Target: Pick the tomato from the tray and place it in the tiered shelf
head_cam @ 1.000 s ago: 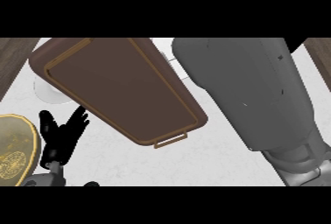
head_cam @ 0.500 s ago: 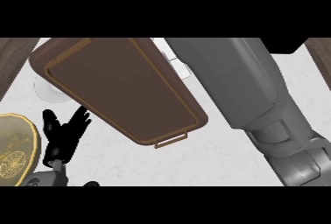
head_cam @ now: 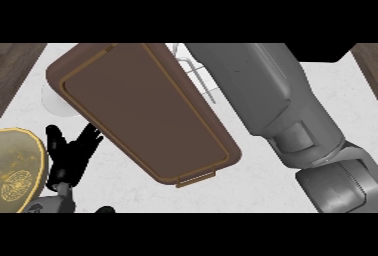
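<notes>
The brown tray [head_cam: 140,110] lies slanted across the counter's middle, and its bare inside shows no tomato. My right forearm [head_cam: 284,115] rises along the right side toward the far edge, where its hand is out of sight. Behind that arm, thin white wires of the tiered shelf [head_cam: 198,75] peek out at the tray's far right. The tomato shows nowhere. My left hand [head_cam: 70,155] rests open at the lower left, fingers up, just left of the tray.
A gold plate [head_cam: 18,167] sits at the left edge beside my left hand. A white round object [head_cam: 55,102] pokes out from under the tray's left rim. Dark wood borders the pale counter at both far corners.
My right forearm has swung left and further up the view, and more of the shelf wires now show. The tray has shifted a little, but the plate and left hand have not moved.
</notes>
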Motion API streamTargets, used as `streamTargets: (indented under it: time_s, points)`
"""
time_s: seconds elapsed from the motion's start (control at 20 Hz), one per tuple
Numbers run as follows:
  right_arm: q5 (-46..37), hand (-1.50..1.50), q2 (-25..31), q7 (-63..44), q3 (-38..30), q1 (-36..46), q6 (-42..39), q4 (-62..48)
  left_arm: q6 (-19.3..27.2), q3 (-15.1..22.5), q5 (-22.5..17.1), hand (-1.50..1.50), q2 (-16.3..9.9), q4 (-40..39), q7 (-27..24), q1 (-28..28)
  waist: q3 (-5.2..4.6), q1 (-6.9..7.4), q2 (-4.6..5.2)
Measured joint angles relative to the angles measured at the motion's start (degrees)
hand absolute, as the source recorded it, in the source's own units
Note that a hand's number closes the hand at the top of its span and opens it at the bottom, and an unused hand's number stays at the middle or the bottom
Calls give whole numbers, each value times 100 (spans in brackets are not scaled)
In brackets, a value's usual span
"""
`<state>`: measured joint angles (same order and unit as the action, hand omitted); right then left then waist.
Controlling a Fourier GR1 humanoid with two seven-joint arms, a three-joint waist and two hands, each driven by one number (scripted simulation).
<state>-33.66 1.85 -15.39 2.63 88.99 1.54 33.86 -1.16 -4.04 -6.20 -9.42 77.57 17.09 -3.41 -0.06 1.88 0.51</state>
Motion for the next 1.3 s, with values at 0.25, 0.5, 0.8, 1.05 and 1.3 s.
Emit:
streamTargets:
  time_s: [0.25, 0.5, 0.8, 1.05, 1.3]
  points:
    - [23, 150, -23, 424, -172, 167, 79, -415, -41, -59, -11, 0, -59, 13, 11, -20, 1, -8, -2]
    - [-59, 150, 2, 619, -221, 346, 60, -738, -70, -59, -11, 0, -39, -15, 12, -11, 0, -20, -5]
    - [158, -150, -8, 493, -603, 423, 330, -889, -3, -37, 42, 0, 24, 20, -19, 34, 1, -29, -8]
    - [616, -150, 53, 487, -1159, 435, 580, -886, 3, -58, 38, 0, 24, 0, 14, -16, 2, -28, -5]
    - [1178, -150, -4, 510, -1704, 488, 762, -831, -61, -104, 3, 0, -33, 11, 6, -12, 3, -19, -7]
